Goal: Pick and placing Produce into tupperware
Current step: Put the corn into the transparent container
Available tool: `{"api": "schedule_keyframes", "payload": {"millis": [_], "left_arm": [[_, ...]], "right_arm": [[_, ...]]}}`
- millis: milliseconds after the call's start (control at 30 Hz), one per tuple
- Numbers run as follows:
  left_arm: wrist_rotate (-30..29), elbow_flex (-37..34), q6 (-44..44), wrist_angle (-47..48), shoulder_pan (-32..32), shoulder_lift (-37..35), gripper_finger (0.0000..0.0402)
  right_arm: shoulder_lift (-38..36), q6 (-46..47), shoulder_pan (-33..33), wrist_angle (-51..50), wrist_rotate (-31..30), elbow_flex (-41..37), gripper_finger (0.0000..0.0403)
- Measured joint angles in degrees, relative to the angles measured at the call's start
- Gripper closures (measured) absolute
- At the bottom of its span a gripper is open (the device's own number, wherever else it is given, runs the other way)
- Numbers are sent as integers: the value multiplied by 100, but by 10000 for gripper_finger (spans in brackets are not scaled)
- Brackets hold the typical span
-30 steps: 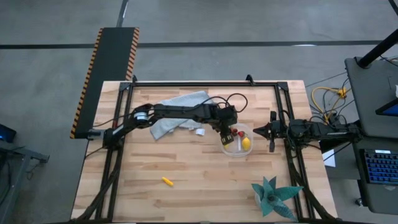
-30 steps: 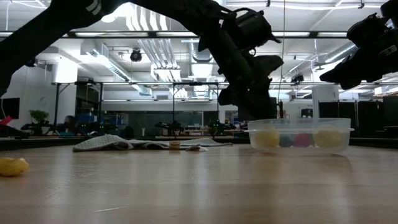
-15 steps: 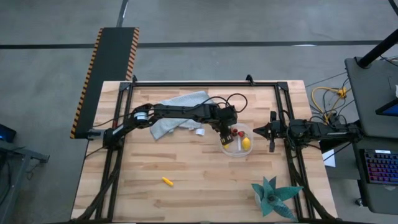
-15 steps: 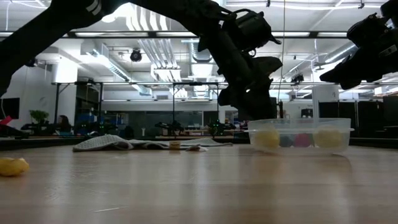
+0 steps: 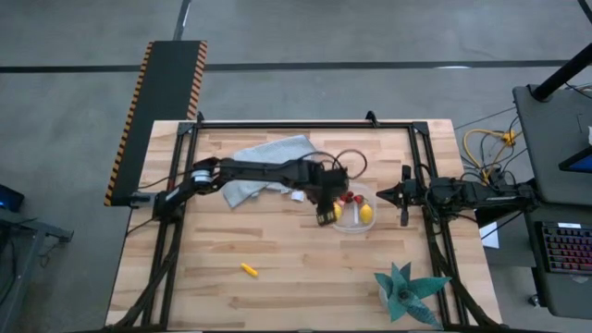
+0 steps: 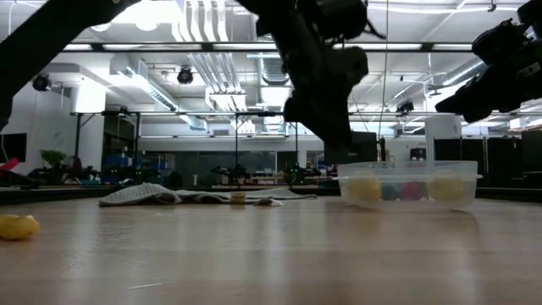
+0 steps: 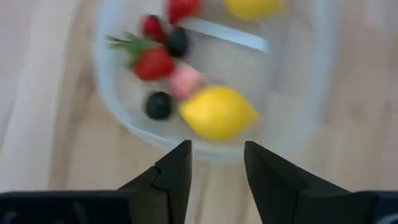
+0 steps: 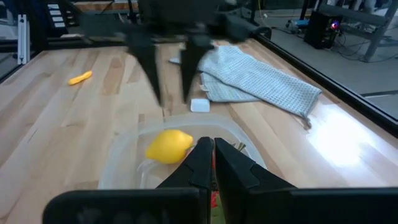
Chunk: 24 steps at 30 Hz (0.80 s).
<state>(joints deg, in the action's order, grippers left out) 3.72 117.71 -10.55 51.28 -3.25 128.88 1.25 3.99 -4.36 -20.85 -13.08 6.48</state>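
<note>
The left gripper [image 5: 326, 215] hangs just off the left rim of the tupperware [image 5: 352, 222], near the centre of the high view, its two dark fingers [image 7: 174, 174] parted a moderate way with nothing between them; the wrist view looks straight down past them at the container's near wall. The likeliest trouble from here seems a knock: the light clear container stands so close to the fingertips that a sideways or low swing of the arm could nudge it, sliding or tipping it and spilling what is inside. Within it lie two lemons [image 7: 218, 112], red strawberries [image 7: 155, 63] and dark round bits [image 7: 158, 105], all just beyond the fingertips across the rim. The one piece outside, the orange-yellow stick [image 5: 249, 269], lies well apart, toward the lower left of the high view on bare wood, so the arm has a long reach to it. The right gripper [image 5: 392, 195] waits just right of the container, its fingers pressed together and empty. A grey-blue cloth [image 5: 264, 166] and a small white block [image 5: 298, 196] lie above and left of the container, and a teal spiky plant [image 5: 407, 290] sits at the lower right
</note>
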Motion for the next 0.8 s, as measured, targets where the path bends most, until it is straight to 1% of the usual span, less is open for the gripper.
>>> {"api": "schedule_keyframes", "payload": {"millis": [200,400,500,633,800], "left_arm": [[-339,-2,508,773,705,-239,270],[-779,-5,583,1478,1401,-409,270],[-1139,-9,221,1965,1653,-446,270],[-1163,-30,-295,2782,1947,-454,270],[-1139,-446,-756,3002,2164,-469,270]], "right_arm": [[36,3,0,-5,15,2,394],[40,-8,0,2,11,2,394],[39,-16,0,5,4,2,394],[38,-29,0,4,0,2,394],[31,-110,0,7,-1,2,394]]}}
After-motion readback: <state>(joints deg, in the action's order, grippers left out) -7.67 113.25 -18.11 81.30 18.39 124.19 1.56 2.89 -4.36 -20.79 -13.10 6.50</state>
